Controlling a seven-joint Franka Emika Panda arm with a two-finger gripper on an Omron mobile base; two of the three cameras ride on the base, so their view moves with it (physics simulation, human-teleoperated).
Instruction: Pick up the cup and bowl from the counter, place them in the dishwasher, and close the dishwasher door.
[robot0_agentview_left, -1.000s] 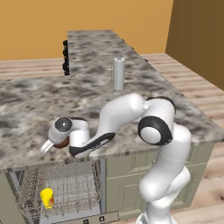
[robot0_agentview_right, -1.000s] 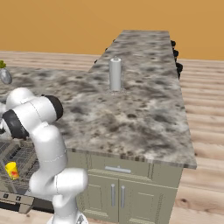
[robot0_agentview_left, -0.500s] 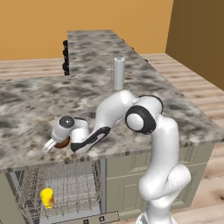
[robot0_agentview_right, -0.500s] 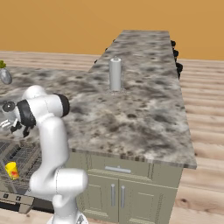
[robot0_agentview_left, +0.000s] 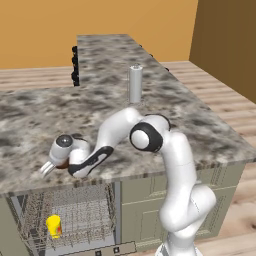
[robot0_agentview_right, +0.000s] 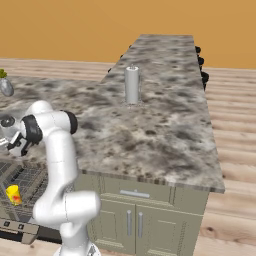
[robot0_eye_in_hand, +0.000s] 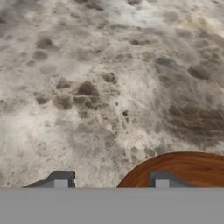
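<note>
Low beneath the claw, down in the open dishwasher (robot0_agentview_left: 70, 220), the yellow cup (robot0_agentview_left: 53, 226) stands on the grey wire rack. The claw (robot0_agentview_left: 48, 168) itself hangs over the front edge of the granite counter (robot0_agentview_left: 30, 120), pointing down and leftward. From the hand view its two dark fingertips (robot0_eye_in_hand: 60, 179) stand apart, one over bare stone, the other against the rim of the reddish-brown bowl (robot0_eye_in_hand: 183, 168), so the rim lies between them; whether they touch it I cannot tell. The bowl (robot0_agentview_left: 62, 164) sits right at the claw. Far beyond it, rightward across the slab, a tall grey cylinder (robot0_agentview_left: 135, 84) stands upright.
</note>
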